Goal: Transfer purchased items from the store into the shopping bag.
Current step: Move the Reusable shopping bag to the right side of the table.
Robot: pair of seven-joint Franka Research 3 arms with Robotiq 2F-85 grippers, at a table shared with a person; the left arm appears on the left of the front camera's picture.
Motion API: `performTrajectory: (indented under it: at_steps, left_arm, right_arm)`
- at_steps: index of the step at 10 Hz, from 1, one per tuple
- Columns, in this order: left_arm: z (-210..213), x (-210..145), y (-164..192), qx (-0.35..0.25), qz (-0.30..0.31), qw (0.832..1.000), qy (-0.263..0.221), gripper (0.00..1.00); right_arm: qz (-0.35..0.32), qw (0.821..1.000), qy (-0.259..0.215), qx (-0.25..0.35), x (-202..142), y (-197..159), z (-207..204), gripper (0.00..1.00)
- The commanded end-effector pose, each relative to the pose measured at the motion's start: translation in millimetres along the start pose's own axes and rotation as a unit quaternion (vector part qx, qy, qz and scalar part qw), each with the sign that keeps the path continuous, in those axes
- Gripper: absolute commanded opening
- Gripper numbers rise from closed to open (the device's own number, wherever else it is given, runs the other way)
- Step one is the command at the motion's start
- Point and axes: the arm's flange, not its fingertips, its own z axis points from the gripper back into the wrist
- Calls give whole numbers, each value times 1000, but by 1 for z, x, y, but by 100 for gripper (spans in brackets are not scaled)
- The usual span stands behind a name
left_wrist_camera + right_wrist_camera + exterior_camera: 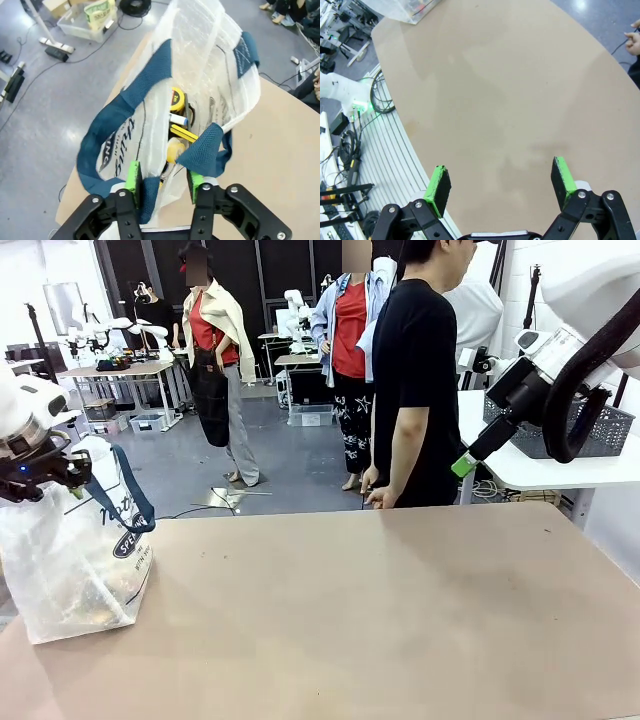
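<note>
— Where's the shopping bag (75, 560)?

— At the left end of the table (380, 610), near the corner, standing up but slumped. In the left wrist view its mouth is open, with the blue handles (107, 135) looped over the top.

— What's inside?

— The purchased items (179, 131) sit down in the bag: a yellow tape measure on top, something yellow and black under it, a pale roundish piece lower still. From the front they show as a yellowish blur through the plastic.

— And the left gripper (164, 180)?

— Right over the bag's near rim. Its green pads (133, 176) stand partly apart, with the bag's edge and a bit of handle strap between them. Whether they pinch the plastic, I cannot tell.

— The right gripper (502, 182)?

— Wide open, nothing between the fingers, high over bare table at the right, well apart from the bag. A person (415, 380) stands at the far side, one hand at the table's edge.
</note>
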Motion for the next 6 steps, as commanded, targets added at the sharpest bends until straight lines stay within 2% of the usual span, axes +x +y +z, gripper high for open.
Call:
performTrajectory:
  at_steps: [1, 6]
  left_arm:
    - [12, 5, -2, -10, -6, 1000, 10, 100]
    - [39, 21, -10, -23, -18, 999, 21, 100]
  right_arm:
    - [1, 1000, 6, 3, 0, 1, 1, 100]
    - [1, 1000, 6, 3, 0, 1, 1, 100]
